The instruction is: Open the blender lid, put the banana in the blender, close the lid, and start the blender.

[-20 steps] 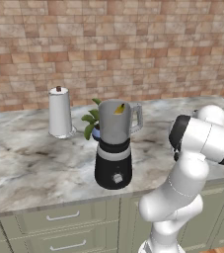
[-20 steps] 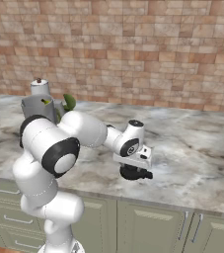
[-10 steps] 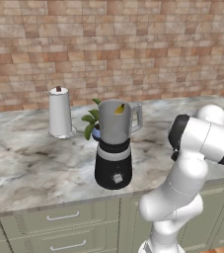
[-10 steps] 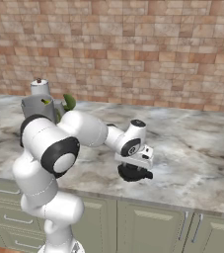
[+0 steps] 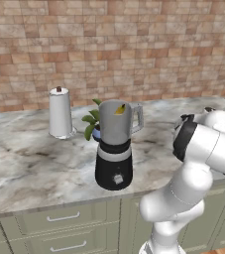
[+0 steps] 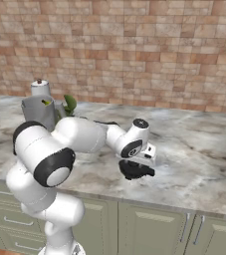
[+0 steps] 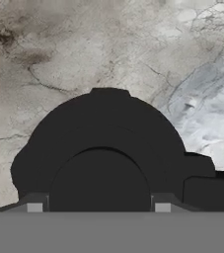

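Observation:
The blender (image 5: pixel 114 154) stands on the marble counter with its grey jar open at the top, and the yellow banana (image 5: pixel 120 109) shows inside near the rim. The right base view has the jar (image 6: pixel 37 113) behind my arm, the banana (image 6: pixel 46 103) inside it. The blender lid (image 6: pixel 130 172), a black round cap, is held tilted just off the counter, to the right of the blender. My gripper (image 6: pixel 137 166) is tilted, with the lid in its grip. In the hand view the lid (image 7: pixel 103 133) sits directly below, and my gripper (image 7: pixel 98 207) is shut on its raised central knob, fingertips (image 7: pixel 34 207) against its sides.
A white roll with a dark knob (image 5: pixel 60 114) stands left of the blender, and a small green plant (image 5: pixel 91 124) sits just behind it. The brick wall runs along the back. The counter's front edge (image 6: pixel 149 201) lies close below the lid.
My gripper has risen a little and tilted, lifting the blender lid with it, and its jaws have narrowed around the knob. The blender, banana and base have not moved.

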You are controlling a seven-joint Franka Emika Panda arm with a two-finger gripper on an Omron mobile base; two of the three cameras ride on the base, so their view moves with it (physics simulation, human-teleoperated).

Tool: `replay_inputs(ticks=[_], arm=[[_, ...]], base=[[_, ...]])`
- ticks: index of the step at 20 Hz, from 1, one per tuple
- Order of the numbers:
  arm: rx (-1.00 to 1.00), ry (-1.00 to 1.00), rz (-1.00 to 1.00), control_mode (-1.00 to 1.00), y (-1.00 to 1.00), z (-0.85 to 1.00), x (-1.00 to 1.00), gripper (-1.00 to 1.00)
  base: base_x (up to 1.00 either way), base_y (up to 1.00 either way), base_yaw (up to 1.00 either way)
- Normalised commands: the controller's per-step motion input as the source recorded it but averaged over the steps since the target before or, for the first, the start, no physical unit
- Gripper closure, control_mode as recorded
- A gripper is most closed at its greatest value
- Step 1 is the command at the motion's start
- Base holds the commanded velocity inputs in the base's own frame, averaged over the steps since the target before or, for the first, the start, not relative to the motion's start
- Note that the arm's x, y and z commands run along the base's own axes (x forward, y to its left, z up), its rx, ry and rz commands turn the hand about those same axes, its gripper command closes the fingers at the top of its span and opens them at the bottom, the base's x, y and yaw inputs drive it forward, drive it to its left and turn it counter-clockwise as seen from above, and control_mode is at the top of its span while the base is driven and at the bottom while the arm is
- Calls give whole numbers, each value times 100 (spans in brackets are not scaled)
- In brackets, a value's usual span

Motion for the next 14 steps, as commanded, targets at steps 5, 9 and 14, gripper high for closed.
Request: replay_inputs(ticks=[5, 9, 14], arm=[[0, 0, 1, -100, 1, 4, -3, 100], [0, -18, 0, -100, 0, 67, -32, 100], [0, -14, 0, -100, 0, 93, -21, 100]], base=[[0, 0, 0], [0, 0, 0], [0, 0, 0]])
